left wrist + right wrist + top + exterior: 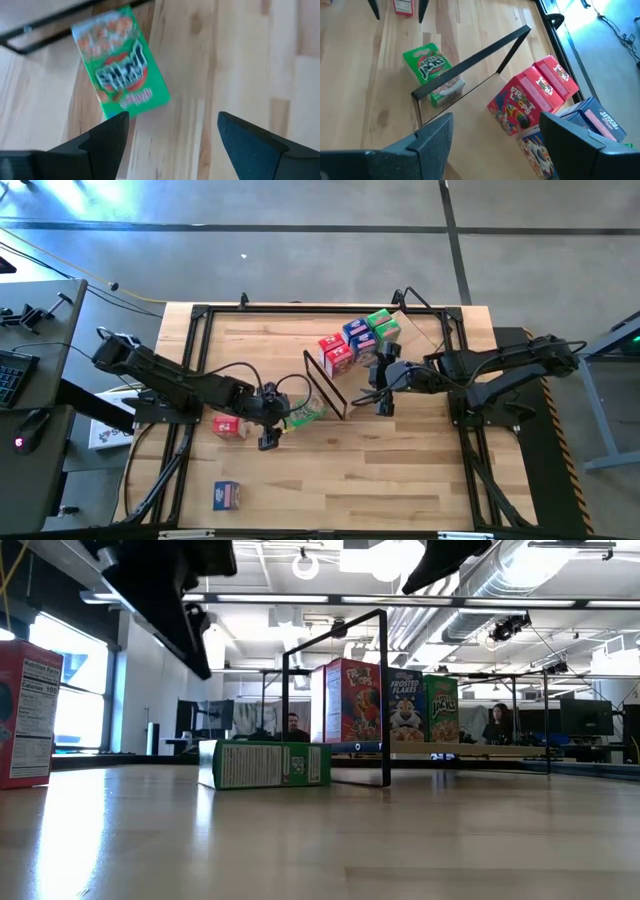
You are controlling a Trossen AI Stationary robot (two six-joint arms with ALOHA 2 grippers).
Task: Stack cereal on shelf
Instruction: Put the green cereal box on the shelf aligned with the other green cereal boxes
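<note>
A green cereal box (120, 62) lies flat on the table, printed front up, just in front of the shelf's black wire frame (325, 385). My left gripper (172, 120) hovers open above the table, next to the box's near end and clear of it. Red (335, 352), blue (358, 335) and green (382, 325) cereal boxes stand upright in a row on the shelf board (480, 751). My right gripper (497, 120) hangs open above the shelf's frame (470, 62) with nothing between its fingers. The green box (432, 72) shows beyond that frame.
A red box (228, 425) stands on the table beside my left arm, and a blue box (228, 496) lies near the front edge. A black rail frame (200, 315) borders the tabletop. Bare wood lies across the near half of the table.
</note>
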